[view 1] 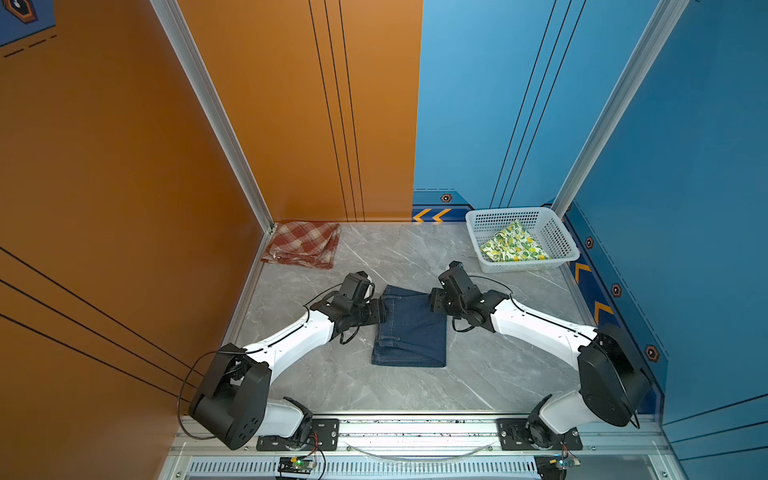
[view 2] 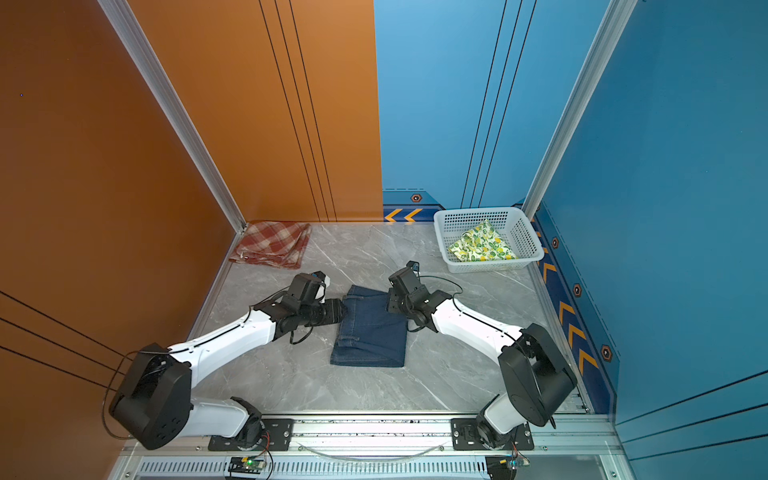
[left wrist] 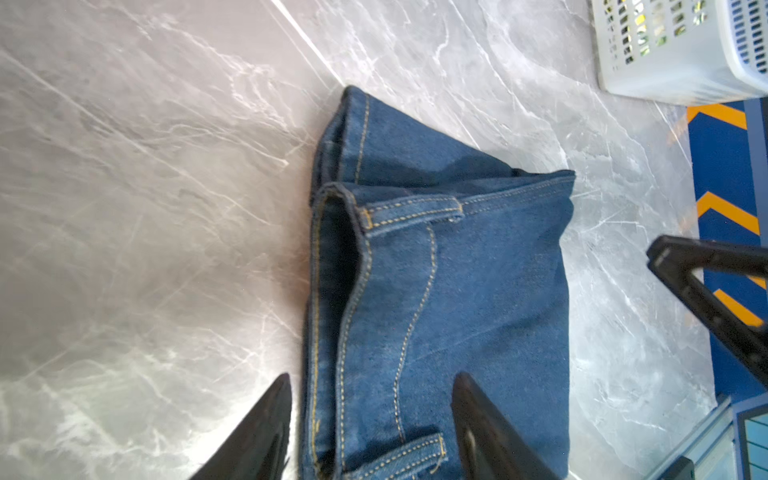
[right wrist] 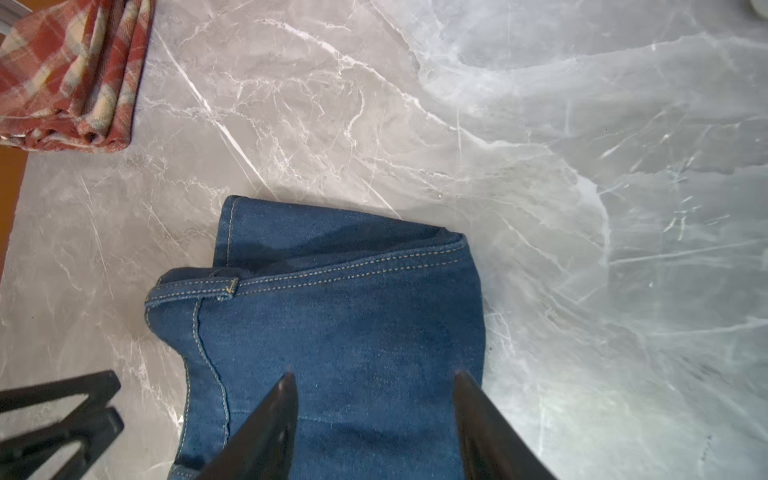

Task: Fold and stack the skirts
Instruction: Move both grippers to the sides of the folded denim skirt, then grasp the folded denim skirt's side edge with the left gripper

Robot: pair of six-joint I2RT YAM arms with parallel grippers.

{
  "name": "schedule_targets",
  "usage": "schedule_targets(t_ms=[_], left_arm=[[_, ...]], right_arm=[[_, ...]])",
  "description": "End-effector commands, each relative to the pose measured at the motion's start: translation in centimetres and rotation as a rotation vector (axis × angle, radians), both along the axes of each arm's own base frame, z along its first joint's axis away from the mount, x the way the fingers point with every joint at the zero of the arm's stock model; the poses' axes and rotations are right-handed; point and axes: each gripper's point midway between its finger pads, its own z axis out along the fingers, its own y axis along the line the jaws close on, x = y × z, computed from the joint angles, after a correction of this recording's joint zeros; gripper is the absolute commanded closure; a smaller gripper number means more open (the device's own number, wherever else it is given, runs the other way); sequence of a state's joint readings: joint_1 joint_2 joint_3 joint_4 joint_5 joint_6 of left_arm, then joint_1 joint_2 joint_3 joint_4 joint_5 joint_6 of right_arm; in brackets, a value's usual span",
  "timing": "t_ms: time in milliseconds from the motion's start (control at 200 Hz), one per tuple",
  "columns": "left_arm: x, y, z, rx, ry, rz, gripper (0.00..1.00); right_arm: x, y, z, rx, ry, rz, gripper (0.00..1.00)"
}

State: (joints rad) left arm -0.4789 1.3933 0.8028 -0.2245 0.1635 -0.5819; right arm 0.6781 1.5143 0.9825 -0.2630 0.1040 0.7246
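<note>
Denim skirt (view 1: pixel 409 328) (folded), plaid skirt (view 1: pixel 301 244), lemon skirt (view 1: pixel 514 246), three total, one basket (view 1: pixel 556 237)

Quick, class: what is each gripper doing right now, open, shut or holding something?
Left gripper: open, jaws apart over the denim skirt, gripping nothing.
Right gripper: open above the same skirt, gripping nothing.

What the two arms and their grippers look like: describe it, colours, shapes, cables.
The left arm and right arm have glossy white links between bulky black joint housings. Thin black cables loop outside them. The left gripper and right gripper are black, each with two fingers tapering to points.
</note>
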Motion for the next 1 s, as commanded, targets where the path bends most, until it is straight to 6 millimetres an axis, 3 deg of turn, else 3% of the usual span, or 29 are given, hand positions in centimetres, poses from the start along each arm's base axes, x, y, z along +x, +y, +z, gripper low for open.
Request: schedule_targets(t_ms=[0,325,541,996], left_arm=[[-1.1,0.2,-2.0,0.008,0.096,-0.055,0.32],[-1.7,-0.5,-7.1,-0.045,0.166,-0.070,0.28],[-2.7,-0.5,-8.8,-0.040,0.208,-0.089,0.28],[-6.9,1.0,-12.5,0.134,0.373,-0.118,0.32]], right_arm=[[-2.1,-1.2,-1.8,-0.055,0.069,0.027,0.34],[-4.0,-2.4,-4.1,-0.060,0.136,0.038,0.31],[-5.0,-3.0,-6.3,-0.041,0.179,0.012,0.32],[-5.6,-1.1,-9.8,0.072,0.227,-0.032,0.41]])
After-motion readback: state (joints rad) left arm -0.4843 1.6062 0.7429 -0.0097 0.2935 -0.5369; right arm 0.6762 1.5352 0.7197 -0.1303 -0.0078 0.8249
